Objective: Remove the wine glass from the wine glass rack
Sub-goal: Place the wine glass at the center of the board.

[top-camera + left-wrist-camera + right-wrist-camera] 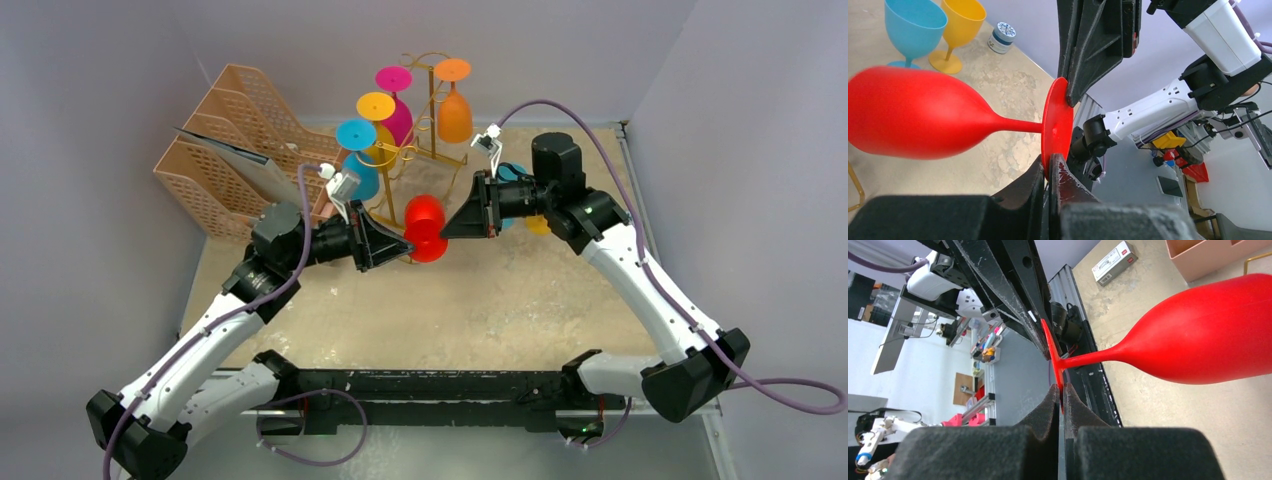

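One red wine glass (425,222), matte, seemingly plastic

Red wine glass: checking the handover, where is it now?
In the top view the red wine glass hangs mid-table, in front of the gold rack, its foot pinched between the left claw and right claw.

High rear camera looks steeply down. Close wrist cameras face each other, sharing the red wine glass (918,120).

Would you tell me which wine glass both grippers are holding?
The red plastic wine glass, pinched by its foot; the others hang on the gold wire rack or stand.
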`<state>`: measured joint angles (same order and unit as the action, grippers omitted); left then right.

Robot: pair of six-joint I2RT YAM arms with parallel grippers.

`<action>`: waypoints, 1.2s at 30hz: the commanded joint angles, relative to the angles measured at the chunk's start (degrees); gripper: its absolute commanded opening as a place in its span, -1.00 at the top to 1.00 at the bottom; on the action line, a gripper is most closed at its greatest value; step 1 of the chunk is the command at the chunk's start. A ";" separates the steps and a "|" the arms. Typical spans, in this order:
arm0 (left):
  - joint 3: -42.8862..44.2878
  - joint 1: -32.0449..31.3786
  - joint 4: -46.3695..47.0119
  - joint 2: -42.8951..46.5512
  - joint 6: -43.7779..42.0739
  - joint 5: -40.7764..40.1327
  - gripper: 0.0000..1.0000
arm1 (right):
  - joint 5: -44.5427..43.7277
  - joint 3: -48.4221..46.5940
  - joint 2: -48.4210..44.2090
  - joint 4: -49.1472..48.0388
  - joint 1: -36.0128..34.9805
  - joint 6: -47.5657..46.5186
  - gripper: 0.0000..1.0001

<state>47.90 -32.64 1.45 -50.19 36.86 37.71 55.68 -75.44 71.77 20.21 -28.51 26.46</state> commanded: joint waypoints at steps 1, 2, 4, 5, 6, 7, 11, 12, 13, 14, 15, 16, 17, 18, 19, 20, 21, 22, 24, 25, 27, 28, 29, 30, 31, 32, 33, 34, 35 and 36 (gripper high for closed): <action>1.05 0.22 3.63 -0.54 -0.04 1.67 1.00 | 4.14 0.12 -0.42 -1.85 -1.04 -1.04 0.99; 1.02 0.22 3.91 -0.84 -0.11 2.34 1.00 | 4.31 0.12 -0.41 -1.79 -1.10 -1.22 0.98; 1.03 0.25 4.65 -1.46 -0.04 3.81 1.00 | 4.35 0.12 -0.42 -1.67 -1.32 -1.36 0.92; 1.01 0.22 5.03 -1.74 -0.04 4.51 1.00 | 4.35 0.14 -0.40 -1.66 -1.43 -1.54 0.85; 1.01 0.22 5.21 -1.97 0.03 4.96 1.00 | 4.23 0.20 -0.44 -1.59 -1.50 -1.71 0.74; 0.90 0.21 5.55 -2.15 0.13 5.38 1.00 | 4.14 0.24 -0.42 -1.45 -1.46 -1.75 0.64; 0.39 0.25 7.28 -2.42 0.72 7.01 1.00 | 3.83 0.23 -0.24 -1.14 -1.63 -1.94 0.47; 0.30 0.29 7.39 -2.59 0.82 7.50 1.00 | 3.76 0.25 -0.26 -1.13 -1.71 -1.98 0.48; 0.37 0.24 7.54 -2.69 0.91 7.88 1.00 | 3.66 0.29 -0.26 -1.13 -1.80 -2.02 0.48; 0.37 0.22 7.64 -2.82 0.93 8.32 1.00 | 3.50 0.29 -0.31 -1.13 -1.93 -2.09 0.51; 0.46 0.23 7.63 -2.98 1.01 8.63 1.00 | 3.47 0.22 -0.27 -1.13 -2.02 -2.20 0.57; 0.45 0.26 7.60 -3.10 1.06 8.82 1.00 | 3.35 0.16 -0.30 -1.13 -2.13 -2.22 0.65; 0.40 0.28 7.53 -3.23 1.10 8.78 1.00 | 3.11 0.19 -0.37 -1.13 -2.22 -2.28 0.73; 0.36 0.30 7.45 -3.29 1.23 8.71 1.00 | 2.66 0.20 -0.46 -1.19 -2.29 -2.37 0.82; 0.35 0.22 7.28 -3.39 1.32 8.53 1.00 | 2.03 0.20 -0.61 -1.22 -2.42 -2.40 0.89; 0.42 0.27 7.01 -3.54 1.66 7.87 1.00 | 1.41 0.20 -0.79 -1.27 -2.47 -2.53 0.96; 0.45 0.26 6.69 -3.74 2.09 7.32 1.00 | 0.62 0.28 -0.99 -1.38 -2.62 -2.74 0.99; 0.58 0.26 6.49 -4.11 2.49 7.14 0.91 | -0.78 0.37 -1.26 -1.33 -2.80 -2.92 1.00; 1.22 0.26 5.75 -5.20 3.00 7.56 0.56 | -3.60 0.62 -1.93 -0.91 -3.01 -3.91 1.00; 1.60 0.25 5.29 -5.86 3.33 7.70 0.41 | -5.04 0.83 -2.25 -0.88 -3.18 -4.42 1.00; 2.00 0.25 5.04 -7.05 4.51 7.64 0.28 | -6.88 1.34 -3.00 -1.07 -3.36 -5.38 1.00; 1.93 0.24 5.68 -7.43 5.27 7.48 0.23 | -7.78 1.70 -3.26 -1.17 -3.53 -5.72 1.00; 1.67 0.29 6.53 -7.64 6.11 7.13 0.21 | -8.65 1.87 -3.54 -1.14 -3.68 -6.18 1.00; 1.41 0.30 7.29 -7.86 6.97 6.59 0.20 | -9.44 2.18 -3.80 -1.14 -3.80 -6.54 1.00; 1.19 0.23 7.91 -8.02 7.56 6.24 0.20 | -10.17 2.43 -3.95 -1.13 -3.83 -6.91 1.00; 0.93 0.25 8.54 -8.19 8.22 6.08 0.20 | -10.99 2.64 -4.19 -1.26 -3.91 -7.18 1.00; 0.74 0.22 9.19 -8.35 8.69 6.06 0.20 | -11.52 2.93 -4.52 -1.60 -3.92 -7.27 1.00; 0.53 0.23 9.78 -8.54 9.20 6.10 0.20 | -11.96 3.27 -4.84 -2.16 -3.92 -7.36 1.00; 0.34 0.19 10.26 -8.77 9.60 6.40 0.20 | -12.26 3.69 -5.17 -2.83 -3.99 -7.29 1.00; 0.24 0.22 10.58 -8.98 9.96 6.63 0.20 | -12.51 4.14 -5.59 -3.61 -4.00 -7.19 1.00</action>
<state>47.90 -32.34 6.92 -58.96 43.99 44.29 45.95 -72.40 68.53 20.21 -32.16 21.04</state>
